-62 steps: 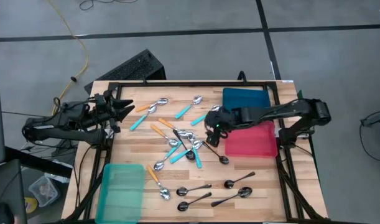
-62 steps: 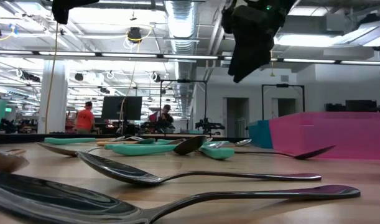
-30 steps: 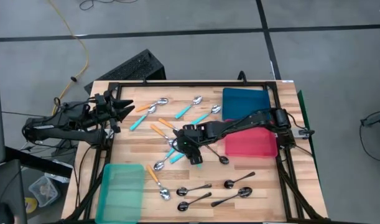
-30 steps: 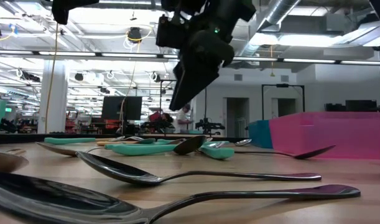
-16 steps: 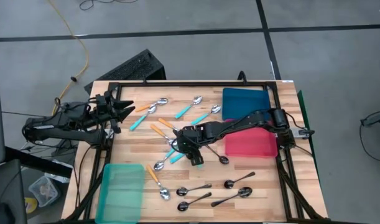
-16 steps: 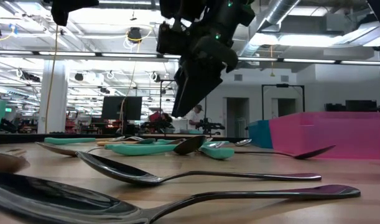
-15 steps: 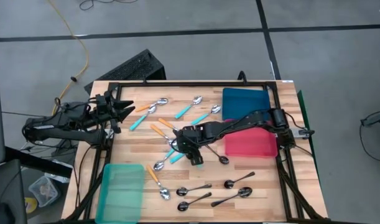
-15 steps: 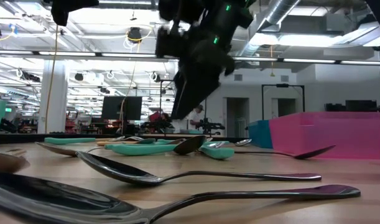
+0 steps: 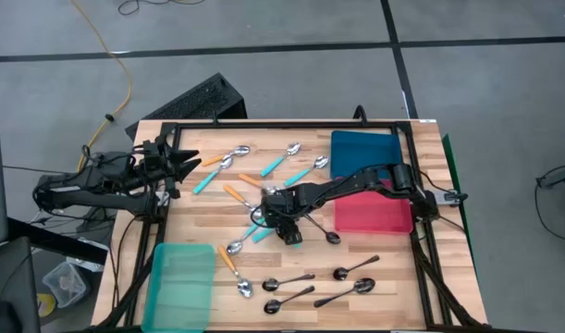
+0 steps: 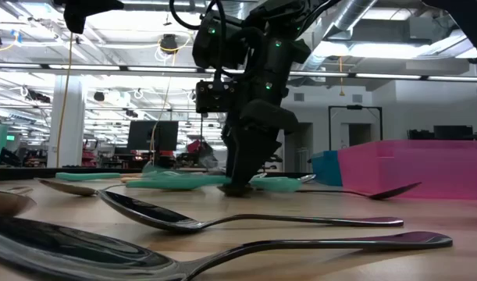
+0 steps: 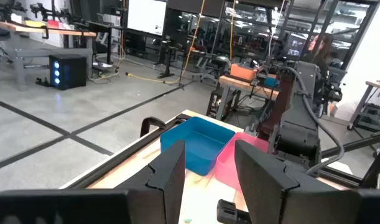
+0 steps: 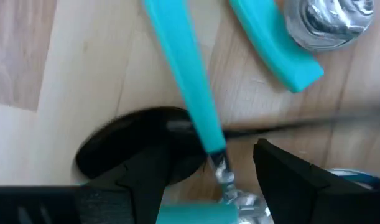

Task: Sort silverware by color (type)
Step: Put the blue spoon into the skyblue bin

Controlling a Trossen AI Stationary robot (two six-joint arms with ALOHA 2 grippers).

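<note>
So the tabletop (image 9: 356, 242) has three bins on it: a blue one (image 9: 365, 146) and a pink one (image 9: 373, 211) side by side at one end, and a pale teal one (image 9: 180, 285) at the opposite corner. The silverware is scattered between them. A tangle of teal-handled and orange-handled spoons (image 9: 254, 217) sits in the middle, a few more lie toward the far edge (image 9: 287, 159), and the all-dark spoons (image 9: 305, 285) lie in a loose row along the near side.

My left arm is parked off the tabletop's left edge. Its fingers (image 11: 205, 171) are part-way apart with nothing between them, just pointing across at the bins.

My right arm is the one working, stretched out over the central tangle with my right fingers (image 12: 205, 171) spread wide and down at the wood. A teal-handled spoon (image 12: 188, 93) runs right between them, and nothing's gripped yet. There's a dark spoon bowl (image 12: 130, 146) lying under the same spot and another teal handle (image 12: 273, 46) just beside it.

My read on doing this well: I should close on the teal handle only, near where plastic meets the metal neck, and keep the tips off that dark bowl underneath. If I pinch both, I'll drag the wrong type along. Squeeze slowly, lift straight up so the neighbours don't get flicked, and check it hangs clean before swinging to a bin.
</note>
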